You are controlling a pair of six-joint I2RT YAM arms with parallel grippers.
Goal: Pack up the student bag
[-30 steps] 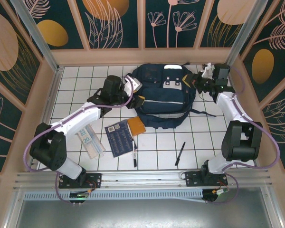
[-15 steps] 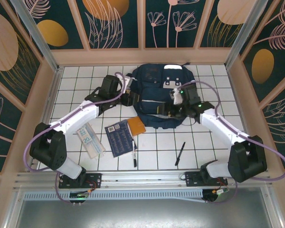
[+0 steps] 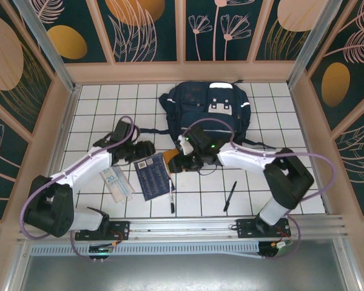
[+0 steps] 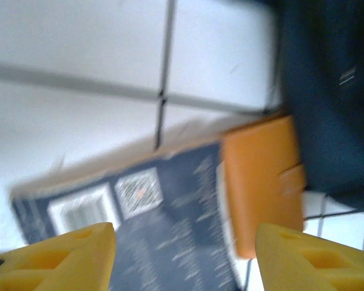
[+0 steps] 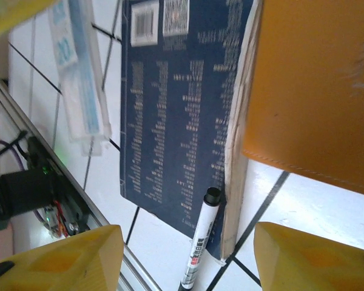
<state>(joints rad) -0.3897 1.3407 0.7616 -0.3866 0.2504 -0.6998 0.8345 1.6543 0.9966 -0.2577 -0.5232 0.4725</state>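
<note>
Both arms have swung off the student bag [image 3: 209, 112], which lies at the 12 o'clock end of the white-tiled worktop [image 3: 261, 182], and turned to the loose supplies at its 7 o'clock side. A second ago the right hand [image 3: 177, 160] was out past the bag's 2 o'clock corner with its jaws nearly shut. Now it hangs wide open and empty over the orange notebook [image 5: 315, 85]. The left hand [image 3: 144, 150], just to the right hand's 9 o'clock, has pulled back from the bag's 9 o'clock edge and is also spread wide with nothing in it, above the dark blue booklet [image 3: 153, 176]. The work on the bag itself looks finished for now, and the loading appears about to start. Nothing seems packed yet: the notebook, the booklet, a white marker [image 3: 171, 197], a black pen [image 3: 230, 196] and a pale packet marked "20" [image 3: 116, 183] all sit on the tiles. Teal wall panels [image 3: 151, 24] printed with gold discs and pink stems enclose the cell, and a metal rail [image 3: 182, 227] runs along its 6 o'clock edge.
</note>
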